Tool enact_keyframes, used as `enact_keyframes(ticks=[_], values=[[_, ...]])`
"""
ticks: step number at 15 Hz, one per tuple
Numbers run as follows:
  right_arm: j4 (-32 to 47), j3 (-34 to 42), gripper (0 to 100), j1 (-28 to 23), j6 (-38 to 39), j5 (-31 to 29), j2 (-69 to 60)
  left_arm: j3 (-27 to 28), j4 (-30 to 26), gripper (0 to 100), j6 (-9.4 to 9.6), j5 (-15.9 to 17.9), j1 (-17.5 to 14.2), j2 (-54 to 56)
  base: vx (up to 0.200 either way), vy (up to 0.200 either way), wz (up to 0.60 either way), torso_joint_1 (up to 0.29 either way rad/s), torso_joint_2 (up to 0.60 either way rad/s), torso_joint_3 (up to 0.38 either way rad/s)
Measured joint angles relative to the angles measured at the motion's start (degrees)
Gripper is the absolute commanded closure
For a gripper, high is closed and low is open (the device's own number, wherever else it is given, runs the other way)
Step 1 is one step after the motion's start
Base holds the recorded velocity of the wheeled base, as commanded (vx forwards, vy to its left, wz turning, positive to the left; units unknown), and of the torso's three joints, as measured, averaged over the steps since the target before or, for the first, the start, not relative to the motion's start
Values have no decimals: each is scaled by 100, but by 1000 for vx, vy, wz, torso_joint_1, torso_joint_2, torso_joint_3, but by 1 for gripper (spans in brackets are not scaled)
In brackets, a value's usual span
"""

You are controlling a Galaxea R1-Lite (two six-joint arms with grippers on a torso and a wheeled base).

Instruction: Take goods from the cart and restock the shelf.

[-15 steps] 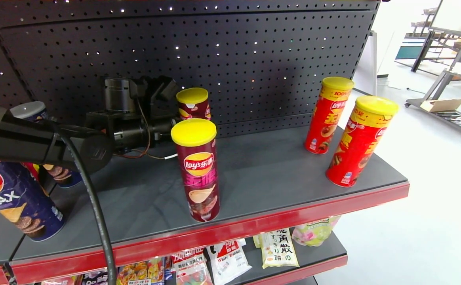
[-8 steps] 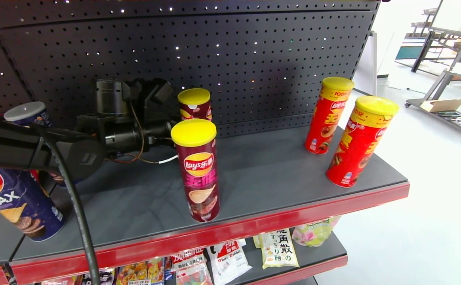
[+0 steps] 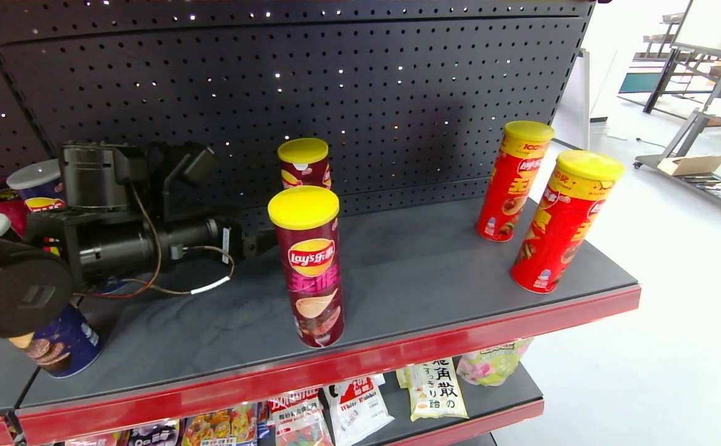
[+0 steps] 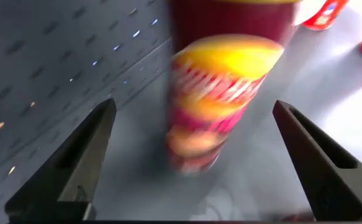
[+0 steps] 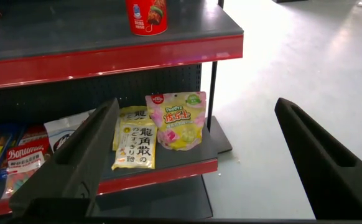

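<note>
Dark grey shelf (image 3: 435, 272) at frame centre carries your front maroon can (image 3: 308, 266) and rear maroon can (image 3: 303, 164), with your left gripper (image 3: 260, 240) just left of them, spread wide and empty, seemingly facing the rear one, while your right gripper (image 5: 196, 109) hangs wide apart, holding nothing.

Shelf: dark grey metal shelf board with red front lip (image 3: 397, 272)
Middle: two maroon yellow-lidded crisp tubes (image 3: 308, 266) (image 3: 303, 162), upright
Right: two red yellow-lidded crisp tubes (image 3: 515, 179) (image 3: 562, 220), standing
Left front: dark blue crisp tube (image 3: 60, 344)

Pegboard (image 3: 397, 93) dim, backlit pinpricks through holes; floor (image 3: 676, 279) at right glares white; soft shadows on shelf (image 3: 428, 272)
</note>
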State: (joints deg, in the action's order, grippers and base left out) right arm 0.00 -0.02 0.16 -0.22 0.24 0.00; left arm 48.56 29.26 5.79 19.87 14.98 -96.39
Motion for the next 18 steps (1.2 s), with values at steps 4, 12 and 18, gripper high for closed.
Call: enact_keyframes(ticks=[4, 12, 18], values=[[0, 0, 0, -2, 0, -2, 5, -1054, -312, 0, 6, -26, -10, 1261, 0, 0, 0, 0, 0, 0], [0, -7, 0, -2, -2, 0, 5, -3447, -2135, 0, -76, -1341, -204, 6431, 0, 0, 0, 0, 0, 0], [0, 0, 0, -2, -7, 9, 7, -4440, -3338, 0, -511, -3216, -308, 8763, 0, 0, 0, 0, 0, 0]])
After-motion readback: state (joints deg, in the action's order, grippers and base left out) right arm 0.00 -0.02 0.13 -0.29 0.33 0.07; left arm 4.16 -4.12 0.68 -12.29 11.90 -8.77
